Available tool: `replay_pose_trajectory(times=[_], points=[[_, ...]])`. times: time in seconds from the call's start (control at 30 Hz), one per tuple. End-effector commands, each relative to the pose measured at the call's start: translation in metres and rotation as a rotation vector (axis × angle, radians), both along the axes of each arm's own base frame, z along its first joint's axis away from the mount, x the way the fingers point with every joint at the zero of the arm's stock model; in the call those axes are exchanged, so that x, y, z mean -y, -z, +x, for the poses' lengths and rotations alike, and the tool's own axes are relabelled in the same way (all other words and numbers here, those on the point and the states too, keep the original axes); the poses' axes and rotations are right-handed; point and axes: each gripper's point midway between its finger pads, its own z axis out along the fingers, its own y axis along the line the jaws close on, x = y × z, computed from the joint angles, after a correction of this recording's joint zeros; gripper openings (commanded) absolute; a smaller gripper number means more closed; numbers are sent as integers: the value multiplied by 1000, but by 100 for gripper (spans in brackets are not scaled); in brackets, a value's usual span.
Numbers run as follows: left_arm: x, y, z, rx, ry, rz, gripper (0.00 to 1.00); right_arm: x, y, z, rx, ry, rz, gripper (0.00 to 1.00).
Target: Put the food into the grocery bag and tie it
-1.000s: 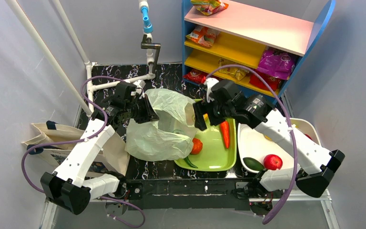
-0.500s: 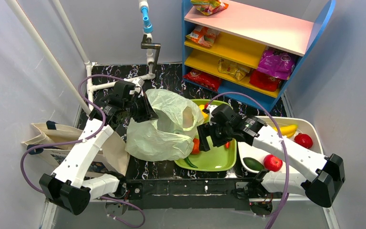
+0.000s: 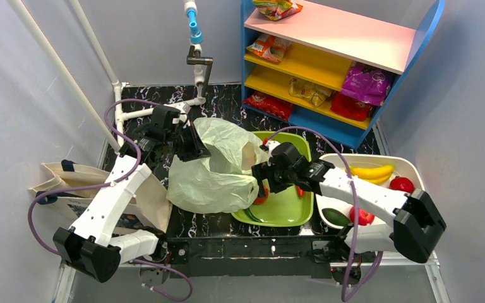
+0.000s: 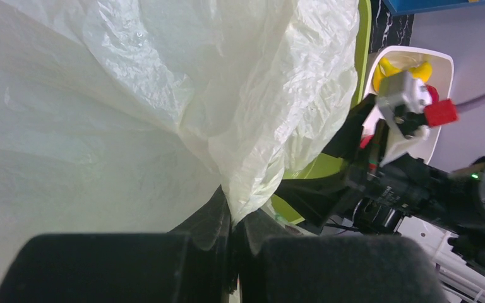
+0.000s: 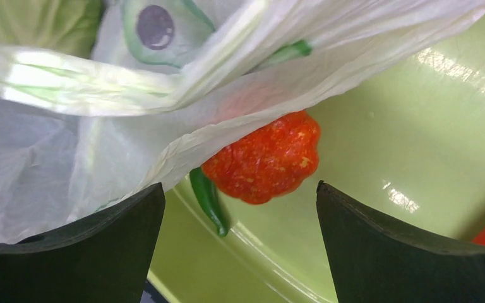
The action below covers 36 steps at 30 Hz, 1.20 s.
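Left gripper [image 4: 230, 221] is pinched shut on a fold of the grocery bag [image 3: 211, 177] and holds its rim up, so the mouth faces the green tray [image 3: 290, 211]. The bag lies on the table [image 3: 227, 101] between the arms, its edge draped over the tray's left side. Right gripper [image 5: 239, 189] hangs empty with jaws wide apart, just over the tomato [image 5: 265, 158], which sits on the tray half under the bag's lip with a green chilli [image 5: 208, 199] beside it. Packing looks partway: something green shows through the film inside the bag. The snack packets [image 3: 366, 82] on the shelf [image 3: 353, 35], the bananas [image 3: 371, 171] and red fruit [image 3: 361, 216] in the white tub [image 3: 410, 165], the tomato and the chilli all lie outside, and tying is not begun. No writing is legible: the packet print is too small, and a dark round spot seen through the film carries no letters.
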Motion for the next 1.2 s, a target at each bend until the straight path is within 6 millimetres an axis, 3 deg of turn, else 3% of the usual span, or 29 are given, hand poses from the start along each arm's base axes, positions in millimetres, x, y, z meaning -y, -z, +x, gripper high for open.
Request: replay_pose_trajectory(times=[0.0,0.6,0.8,1.0,1.17], points=[[-5,-2,-9,0,-14,3,0,-15,5,15,34,-24,-5,96],[-4,-7,-4,6,-14,7,0,-27,40,12,-54,-57,-29,97],[-5,-6,-5,6,-12,11,0,-16,45,11,-68,-43,-98,92],[-5,-7,-4,11,-11,12,0,6,23,10,-7,-10,-130,80],[-3,-7,-1,15,-11,10,0,30,-7,7,58,38,-145,78]])
